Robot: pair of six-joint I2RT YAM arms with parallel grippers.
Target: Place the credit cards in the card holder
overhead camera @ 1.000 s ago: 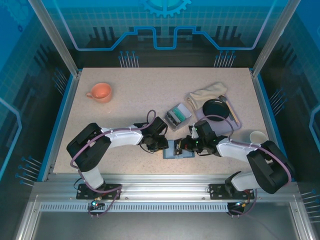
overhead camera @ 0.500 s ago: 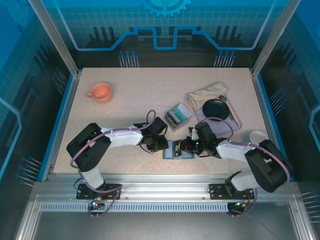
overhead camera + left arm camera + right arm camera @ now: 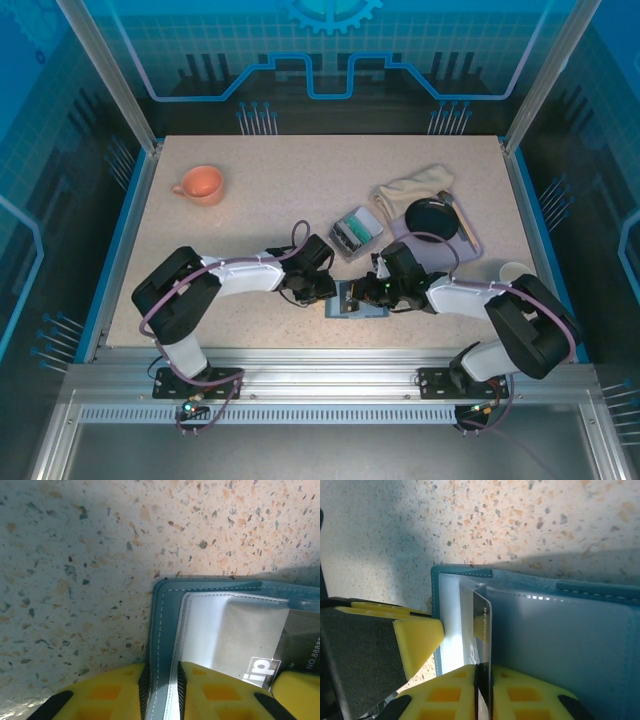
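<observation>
Close to the near edge of the table [image 3: 260, 200], the card holder [image 3: 358, 303] lies open between our two arms. Our left gripper [image 3: 162, 672] straddles its left edge with part-open fingers and pins it flat. Our right gripper [image 3: 482, 675] is opening its jaws around a credit card [image 3: 482, 625], which stands on edge with its tip at the mouth of the clear inner pocket.

To do this step well, we judge that the card should tilt flatter, line up square with the pocket and slide in slowly while the left gripper holds firm. The soft flap could buckle. The left fingertip also sits just beside the card's path, so we have little room.

Just beyond the holder is a clear box [image 3: 357, 230], close to both wrists. Farther right lie a mat [image 3: 470, 240], a cloth [image 3: 415, 185] and a white cup [image 3: 515, 273]. An orange cup [image 3: 200, 184] stands far left, well apart.
</observation>
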